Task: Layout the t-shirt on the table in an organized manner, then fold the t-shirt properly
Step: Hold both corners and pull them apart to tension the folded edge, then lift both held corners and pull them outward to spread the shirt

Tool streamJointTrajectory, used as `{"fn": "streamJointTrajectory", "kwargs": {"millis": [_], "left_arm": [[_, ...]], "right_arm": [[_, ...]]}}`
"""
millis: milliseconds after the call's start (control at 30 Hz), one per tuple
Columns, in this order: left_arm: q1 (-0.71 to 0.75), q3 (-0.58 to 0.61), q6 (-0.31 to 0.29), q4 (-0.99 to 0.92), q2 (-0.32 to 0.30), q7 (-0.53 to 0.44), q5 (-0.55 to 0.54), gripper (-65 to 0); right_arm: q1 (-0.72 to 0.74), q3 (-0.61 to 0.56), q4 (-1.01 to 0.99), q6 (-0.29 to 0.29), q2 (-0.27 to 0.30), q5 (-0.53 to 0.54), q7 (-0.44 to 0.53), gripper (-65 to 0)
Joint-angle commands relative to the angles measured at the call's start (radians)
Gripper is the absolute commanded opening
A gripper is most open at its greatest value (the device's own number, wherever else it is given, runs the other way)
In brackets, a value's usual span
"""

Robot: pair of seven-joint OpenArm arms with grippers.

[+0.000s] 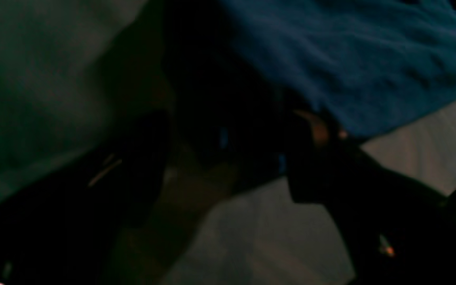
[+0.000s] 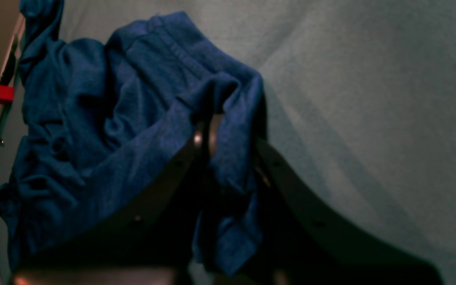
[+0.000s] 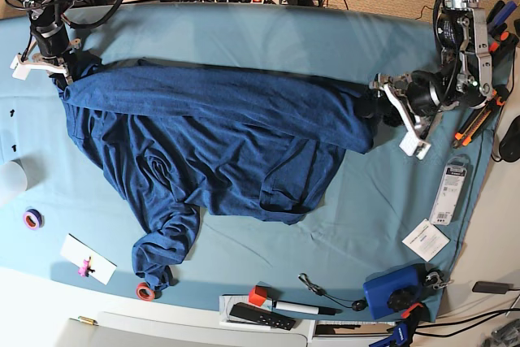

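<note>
Base view: the t-shirt [image 3: 219,144] is pinched by the right gripper [image 3: 50,65] at 10 o'clock (counter [image 3: 244,38] beneath); the left gripper [image 3: 402,115] is spread wide at 3 o'clock.

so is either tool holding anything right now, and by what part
The right tool is shut on the t-shirt, pinching a bunched fold at its edge. The left tool is open at the shirt's opposite end, gripping nothing.

The left wrist view is dark and blurred, so the left pincer [image 1: 228,158] shows only as black shapes. In the right wrist view, shirt [image 2: 105,130] folds hide the right pincer's [image 2: 228,146] tips.
</note>
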Motion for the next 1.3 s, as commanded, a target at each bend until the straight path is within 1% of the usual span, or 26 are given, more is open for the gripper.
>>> {"fn": "streamJointTrajectory", "kwargs": {"millis": [0, 67, 100, 200, 233, 267, 367, 600, 700, 800, 933, 967, 1000, 1033, 1067, 1100, 1133, 1233, 1267], "left_arm": [[-0.008, -0.005, 0.004, -0.009, -0.011, 0.005, -0.008, -18.2], [-0.008, -0.005, 0.003, -0.064, -0.010, 0.013, -0.046, -18.2], [-0.008, -0.005, -0.008, -0.096, -0.010, 0.031, -0.090, -18.2], [-0.008, -0.005, -0.059, -0.186, -0.010, 0.114, -0.290, -18.2], [-0.008, -0.005, -0.061, -0.208, -0.008, 0.130, -0.336, -18.2], [-0.008, -0.005, -0.061, -0.223, -0.006, 0.138, -0.348, -18.2], [-0.008, -0.005, -0.073, -0.232, -0.002, 0.139, -0.340, -18.2], [-0.014, -0.005, -0.071, -0.232, 0.000, 0.128, -0.293, -18.5], [-0.016, -0.005, -0.057, -0.232, 0.004, 0.123, -0.272, -22.3], [-0.023, -0.005, -0.057, -0.232, 0.013, 0.117, -0.252, -26.1], [-0.036, -0.005, -0.057, -0.232, 0.024, 0.119, -0.230, -27.2], [-0.039, -0.004, -0.057, -0.232, 0.023, 0.120, -0.229, -29.8], [-0.039, -0.004, -0.057, -0.232, 0.023, 0.121, -0.221, -34.4], [-0.040, -0.004, -0.057, -0.232, 0.023, 0.119, -0.216, -40.8], [-0.041, -0.004, -0.057, -0.232, 0.023, 0.117, -0.212, -48.8], [-0.042, -0.004, -0.058, -0.232, 0.023, 0.116, -0.212, -57.8], [-0.042, -0.004, -0.059, -0.232, 0.023, 0.116, -0.212, -65.0], [-0.042, -0.004, -0.105, -0.232, 0.023, 0.119, -0.212, -65.0], [-0.042, -0.004, -0.107, -0.231, 0.023, 0.124, -0.213, -65.0]], "right_arm": [[0.006, 0.000, 0.014, 0.007, 0.016, 0.021, 0.010, -65.0], [0.006, 0.000, 0.014, 0.007, 0.016, 0.021, 0.008, -65.0], [0.006, 0.000, 0.014, 0.007, 0.016, 0.021, 0.007, -65.0], [0.006, 0.000, 0.014, 0.007, 0.016, 0.021, 0.008, -65.0], [0.006, 0.000, 0.014, 0.007, 0.016, 0.021, 0.008, -65.0], [0.006, 0.000, 0.014, 0.007, 0.016, 0.021, 0.007, -65.0], [0.006, 0.000, 0.014, 0.007, 0.016, 0.021, 0.007, -65.0], [0.006, 0.000, 0.014, 0.007, 0.016, 0.021, 0.003, -65.0], [0.006, 0.000, 0.014, 0.007, 0.016, 0.021, 0.003, -65.0], [0.006, 0.000, 0.014, 0.007, 0.016, 0.021, 0.002, -65.0], [0.006, 0.000, 0.014, 0.007, 0.016, 0.021, -0.004, -65.0], [0.006, 0.000, 0.014, 0.008, 0.016, 0.021, -0.005, -65.0], [0.005, 0.000, 0.014, 0.008, 0.016, 0.020, -0.009, -65.0], [0.006, 0.000, 0.014, 0.008, 0.016, 0.020, -0.013, -65.0], [0.005, 0.000, 0.014, 0.012, 0.016, 0.020, -0.016, -65.0], [0.006, 0.000, 0.014, 0.027, 0.016, 0.020, -0.019, -65.0], [0.006, 0.000, 0.014, 0.045, 0.016, 0.020, -0.022, -65.0], [0.005, 0.000, 0.014, 0.072, 0.016, 0.021, -0.036, -65.0], [0.005, 0.002, 0.014, 0.077, 0.016, 0.021, -0.043, -65.0]]}}
